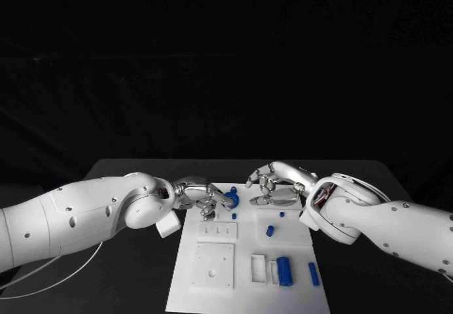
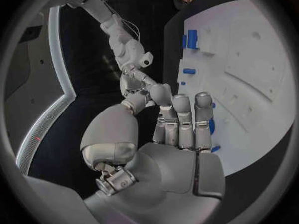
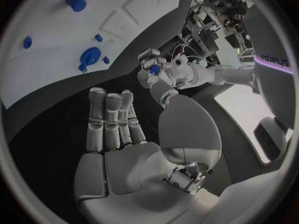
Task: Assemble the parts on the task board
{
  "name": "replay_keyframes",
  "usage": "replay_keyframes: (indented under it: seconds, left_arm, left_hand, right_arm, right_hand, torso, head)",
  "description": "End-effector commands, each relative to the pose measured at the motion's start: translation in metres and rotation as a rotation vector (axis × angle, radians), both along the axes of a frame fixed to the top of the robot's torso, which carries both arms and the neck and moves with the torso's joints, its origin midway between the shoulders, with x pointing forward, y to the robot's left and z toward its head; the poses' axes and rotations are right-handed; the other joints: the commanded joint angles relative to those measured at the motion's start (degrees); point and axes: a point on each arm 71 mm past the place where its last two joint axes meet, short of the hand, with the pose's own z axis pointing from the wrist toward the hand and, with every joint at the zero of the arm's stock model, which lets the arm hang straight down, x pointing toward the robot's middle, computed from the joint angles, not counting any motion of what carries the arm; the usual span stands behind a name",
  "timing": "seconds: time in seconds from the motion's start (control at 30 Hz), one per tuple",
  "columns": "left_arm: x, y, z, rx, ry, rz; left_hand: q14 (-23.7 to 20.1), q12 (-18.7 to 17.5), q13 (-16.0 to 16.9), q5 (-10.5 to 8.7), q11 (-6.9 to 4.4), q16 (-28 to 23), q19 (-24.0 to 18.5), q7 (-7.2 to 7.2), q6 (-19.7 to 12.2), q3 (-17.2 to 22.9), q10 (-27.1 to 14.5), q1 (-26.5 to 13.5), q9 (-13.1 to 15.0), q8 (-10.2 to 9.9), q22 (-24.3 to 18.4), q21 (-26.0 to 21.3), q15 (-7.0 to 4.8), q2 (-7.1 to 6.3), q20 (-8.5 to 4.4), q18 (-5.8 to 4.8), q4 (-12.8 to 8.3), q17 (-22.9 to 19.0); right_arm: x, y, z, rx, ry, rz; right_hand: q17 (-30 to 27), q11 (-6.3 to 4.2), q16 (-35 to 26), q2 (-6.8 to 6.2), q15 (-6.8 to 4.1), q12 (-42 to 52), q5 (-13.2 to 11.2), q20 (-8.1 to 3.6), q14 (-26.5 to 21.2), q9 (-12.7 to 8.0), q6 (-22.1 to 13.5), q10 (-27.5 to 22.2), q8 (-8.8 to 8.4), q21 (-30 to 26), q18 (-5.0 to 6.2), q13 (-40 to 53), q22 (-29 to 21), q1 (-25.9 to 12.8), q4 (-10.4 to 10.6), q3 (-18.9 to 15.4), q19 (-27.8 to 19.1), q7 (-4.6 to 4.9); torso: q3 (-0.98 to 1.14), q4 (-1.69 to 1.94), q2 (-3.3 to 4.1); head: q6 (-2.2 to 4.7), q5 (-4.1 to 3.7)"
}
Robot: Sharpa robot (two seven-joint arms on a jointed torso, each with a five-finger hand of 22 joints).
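The white task board (image 1: 247, 288) lies in the middle of the black table. My left hand (image 1: 203, 194) hovers at the board's far left corner and pinches a small blue part (image 3: 154, 69) in its fingertips. Beside those fingers a round blue part (image 1: 231, 198) sits on the board, partly hidden behind the fingers (image 2: 184, 119) in the left wrist view. My right hand (image 1: 277, 180) hangs over the board's far edge with its fingers loosely curled and nothing in them. A blue cylinder (image 1: 284, 271), a thin blue pin (image 1: 313, 273) and a short blue peg (image 1: 270, 230) lie nearer me.
White raised blocks (image 1: 215, 264) and a slotted holder (image 1: 258, 268) take up the board's near half. Bare black table (image 1: 123, 281) lies on both sides of the board. A white cable (image 1: 57, 275) trails under my left arm.
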Motion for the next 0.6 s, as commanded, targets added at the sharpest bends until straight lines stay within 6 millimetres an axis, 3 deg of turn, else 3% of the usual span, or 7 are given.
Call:
replay_keyframes:
  seconds: [0.03,0.27,0.6]
  left_arm:
    - [-0.005,-0.005,0.006,-0.139,-0.011,-0.033]
    - [-0.01,-0.006,0.002,-0.126,0.0,-0.061]
    - [-0.012,-0.003,0.0,-0.108,0.003,-0.073]
  left_hand:
    - [-0.5,-0.3,-0.1,0.29,-0.25,-0.2,-0.3,0.0,0.6,0.2,-2.8,2.1,-0.1,0.3,-0.1,-0.4,-0.01,1.4,-8.11,-0.81,0.1,-0.1]
    - [-0.5,-0.3,-0.1,0.3,-0.25,-0.2,-0.4,0.0,0.6,0.3,-2.9,2.4,-0.1,0.3,-0.1,-0.5,0.01,1.33,-8.08,-0.85,0.1,-0.1]
    - [-0.5,-0.3,-0.1,0.34,-0.26,-0.2,-0.4,-0.02,0.6,0.3,-2.8,2.6,-0.1,0.3,-0.1,-0.6,0.0,1.29,-8.07,-0.88,0.1,-0.1]
  right_arm:
    - [-0.014,0.013,-0.001,-0.048,-0.059,0.135]
    - [-0.022,0.021,0.0,-0.026,-0.095,0.149]
    - [-0.028,0.025,0.003,0.009,-0.125,0.151]
  right_hand:
    - [0.7,-0.13,1.1,0.12,-0.04,1.0,-0.3,-0.44,0.5,-0.1,0.2,0.5,-0.05,1.3,1.55,0.9,1.6,0.9,0.1,-0.8,0.4,-0.21]
    - [1.6,-0.16,2.7,0.12,-0.09,2.2,-0.3,-0.98,0.9,-0.3,0.2,0.8,-0.31,3.4,1.55,2.0,1.5,1.3,0.2,-1.4,0.7,-0.21]
    - [1.9,-0.17,3.4,0.07,-0.11,2.7,-0.7,-1.31,1.2,-0.3,0.2,1.1,-0.43,4.5,1.55,2.6,1.5,1.1,0.3,-1.6,0.9,-0.22]
  torso:
    - [0.02,0.04,-0.03]
    - [0.07,-0.04,-0.01]
    - [0.1,-0.11,0.1]
  head:
    - [0.29,0.03]
    - [0.56,0.42]
    - [0.41,0.59]
